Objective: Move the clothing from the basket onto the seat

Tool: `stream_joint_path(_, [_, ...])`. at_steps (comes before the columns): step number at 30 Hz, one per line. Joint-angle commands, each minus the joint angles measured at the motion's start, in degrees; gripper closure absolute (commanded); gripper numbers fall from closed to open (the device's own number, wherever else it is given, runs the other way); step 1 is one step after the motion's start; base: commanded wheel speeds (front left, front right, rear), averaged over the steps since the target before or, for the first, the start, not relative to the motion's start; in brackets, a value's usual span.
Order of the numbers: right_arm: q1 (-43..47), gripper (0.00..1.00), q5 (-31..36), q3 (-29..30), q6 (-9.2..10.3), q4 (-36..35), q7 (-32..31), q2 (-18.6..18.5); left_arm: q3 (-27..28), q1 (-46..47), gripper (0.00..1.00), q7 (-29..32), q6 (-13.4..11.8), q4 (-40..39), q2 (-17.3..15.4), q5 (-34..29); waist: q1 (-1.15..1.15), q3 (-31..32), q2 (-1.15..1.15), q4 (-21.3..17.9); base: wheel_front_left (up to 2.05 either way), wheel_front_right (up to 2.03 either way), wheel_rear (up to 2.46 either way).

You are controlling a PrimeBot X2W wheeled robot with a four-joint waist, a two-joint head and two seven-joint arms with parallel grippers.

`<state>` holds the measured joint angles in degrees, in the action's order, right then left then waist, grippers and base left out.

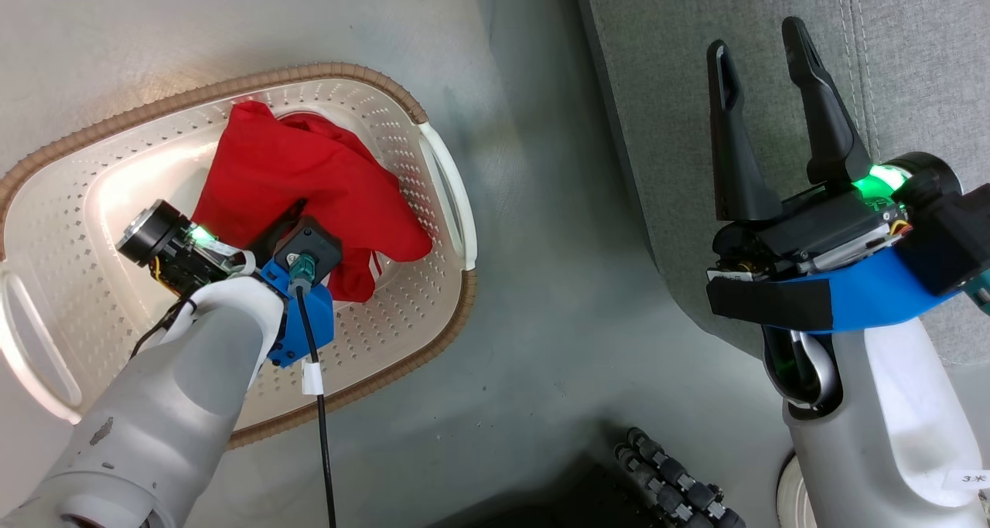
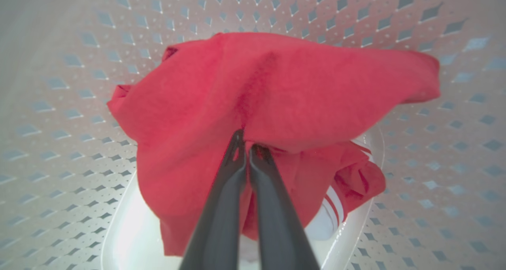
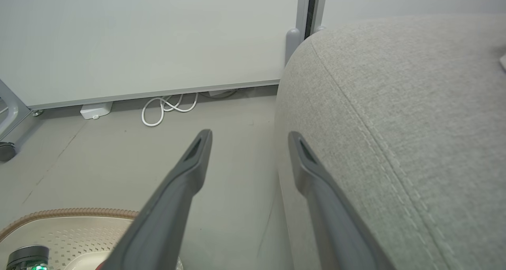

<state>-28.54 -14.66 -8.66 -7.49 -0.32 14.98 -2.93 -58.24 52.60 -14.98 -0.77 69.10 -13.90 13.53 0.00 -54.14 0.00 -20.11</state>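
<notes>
Grey floor [image 1: 557, 281], white wall [image 3: 138, 36], clothing [image 1: 309, 172] in basket [image 1: 387, 296]

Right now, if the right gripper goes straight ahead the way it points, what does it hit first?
Likely the rounded side of the seat: the open right gripper points just alongside it. If it misses, the floor and then the white wall panel follow. Depth is unclear.

Right gripper [image 3: 249, 137] fingers spread wide apart. Grey seat [image 3: 395, 123] at right, rounded edge behind one finger. Basket [image 3: 67, 214] rim lower left on floor [image 3: 118, 163]. White cable [image 3: 166, 108] coiled at wall [image 3: 138, 36] base.
</notes>
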Motion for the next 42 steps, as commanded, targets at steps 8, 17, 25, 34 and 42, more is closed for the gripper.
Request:
stream_joint_path(8, [-1.1, 0.0, 0.6, 0.0, -0.01, 0.5, 0.3, 0.1, -0.1, 0.7, 1.0, -0.3, 0.7, 0.5, 0.5, 0.9, 0.0, 0.7, 0.0, 0.5, 0.0, 0.0, 0.0])
stream_joint_path(17, [-1.1, 0.0, 1.0, -0.5, -0.01, 2.5, 0.3, 0.1, 1.5, -3.2, 1.0, -0.3, 1.5, -1.3, 2.1, 3.3, 0.0, 7.5, 0.0, 2.7, 0.0, 0.0, 0.0])
stream_joint_path(25, [1.3, 0.0, 3.4, 0.1, -0.01, 6.4, 0.0, 0.0, 3.3, -9.7, 1.0, -0.3, 2.8, -7.4, 4.1, 5.0, 0.0, 19.2, 0.0, 6.7, 0.0, 0.0, 0.0])
stream_joint_path(34, [8.2, 0.0, 6.5, -0.1, -0.01, 10.8, -4.0, 0.0, 6.9, -19.4, 1.0, -0.3, 5.7, -15.6, 6.1, 6.4, 0.0, 34.6, 0.0, 11.9, 0.0, 0.0, 0.0])
stream_joint_path(42, [13.8, 0.0, 6.9, 0.5, -0.01, 11.5, -6.9, 0.0, 11.2, -29.0, 1.0, -0.2, 6.6, -24.4, 6.0, 3.4, 0.0, 44.4, 0.0, 14.9, 0.0, 0.0, 0.0])
